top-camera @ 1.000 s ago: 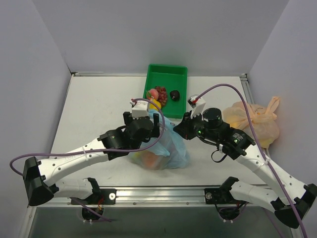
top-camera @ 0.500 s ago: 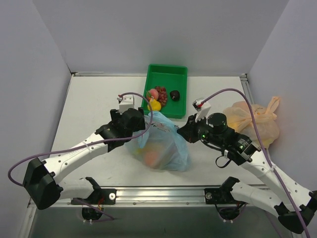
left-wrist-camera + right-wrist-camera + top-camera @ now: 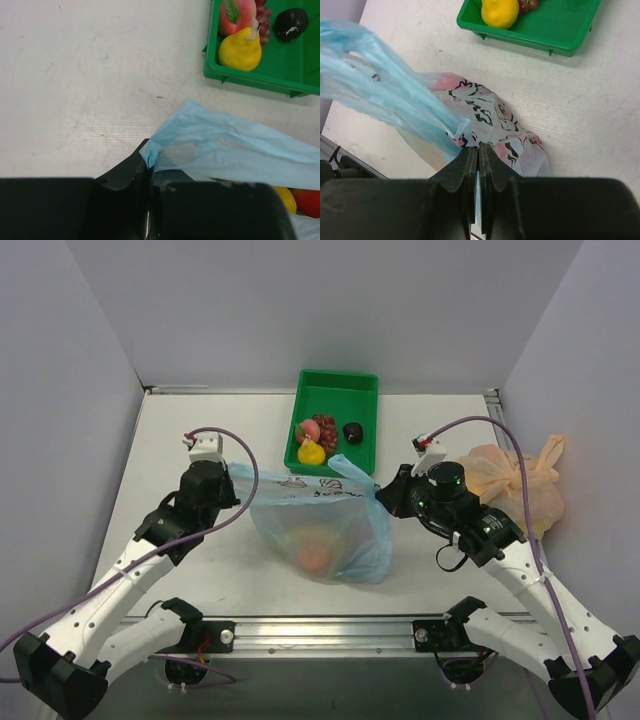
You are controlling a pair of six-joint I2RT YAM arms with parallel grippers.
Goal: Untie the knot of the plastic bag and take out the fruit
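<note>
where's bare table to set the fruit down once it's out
Bare table far left, between left gripper and tray; also the tray's far half. Crowded mid-table: blue bag stretched between both grippers, right gripper near orange bag.

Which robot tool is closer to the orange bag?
Right. The right tool pinches one edge of the plastic bag, a short way left of the orange bag. The left tool grips the opposite edge, much farther away.

The left hand (image 3: pixel 231 476) and right hand (image 3: pixel 388 498) drew apart, stretching the plastic bag (image 3: pixel 335 525).
</note>
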